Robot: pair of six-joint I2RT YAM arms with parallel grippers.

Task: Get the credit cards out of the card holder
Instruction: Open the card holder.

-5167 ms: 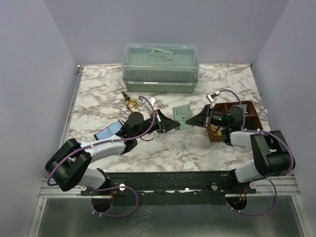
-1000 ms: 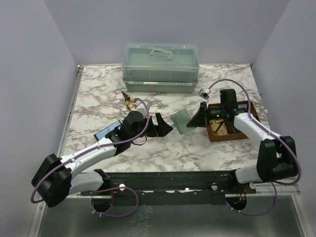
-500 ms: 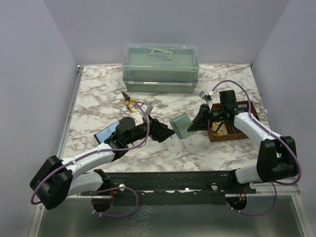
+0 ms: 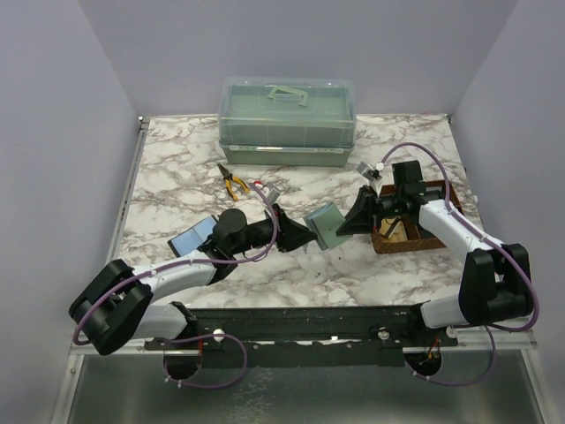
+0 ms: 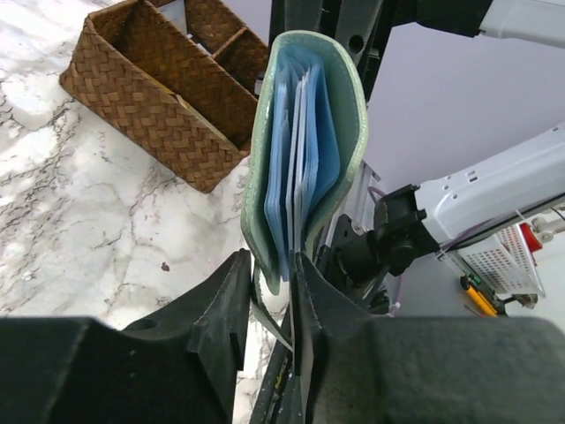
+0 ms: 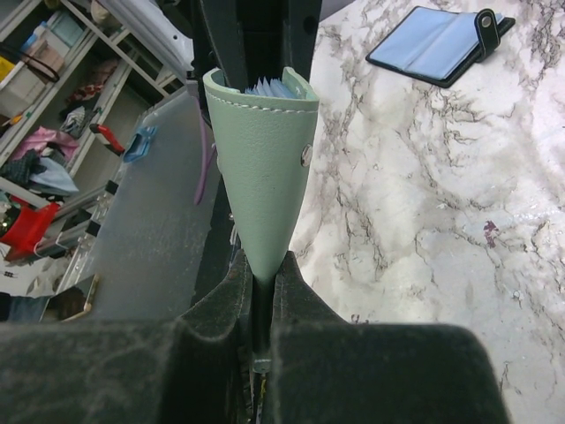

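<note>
The pale grey-green soft bifold card holder (image 4: 323,224) is held off the marble bench (image 4: 177,168), directly between both tools. The right tool (image 6: 262,283) is clamped on one edge. The left tool (image 5: 272,287) is pinched narrow on the opposite edge. The step in hand appears to be opening the holder. The next move calls for parting the flaps, since the credit cards cannot be told apart among the blue inner leaves (image 5: 296,159).
</note>
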